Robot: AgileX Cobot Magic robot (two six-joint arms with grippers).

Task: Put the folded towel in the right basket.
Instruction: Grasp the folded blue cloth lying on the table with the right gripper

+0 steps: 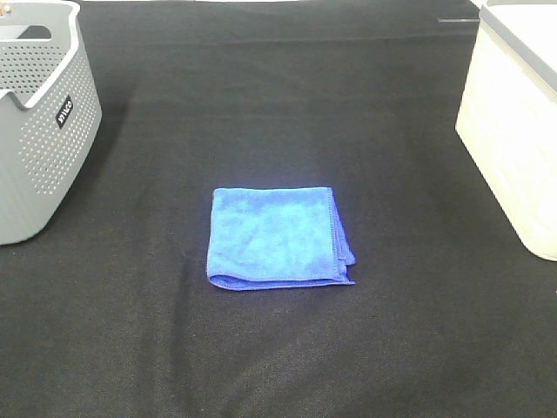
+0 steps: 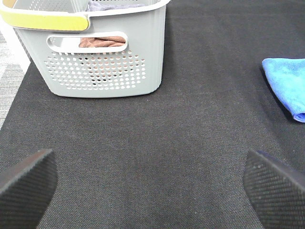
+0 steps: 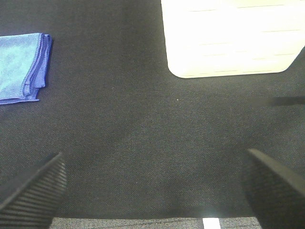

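Black cloth point(image 1: 261, 104) holds towel point(image 1: 274, 235); right basket point(image 1: 513, 148) cropped.

Lab test bench: black cloth point(image 1: 278, 366), grey basket point(image 1: 39, 165), white basket point(image 1: 513, 148)

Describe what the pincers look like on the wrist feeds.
Only the finger ends show. The left pincer has two black wedge-shaped fingers with a fine ribbed grip texture. The right pincer has matching black fingers, their faces ribbed in fine parallel lines. No cables, markings or arm links appear in any view.
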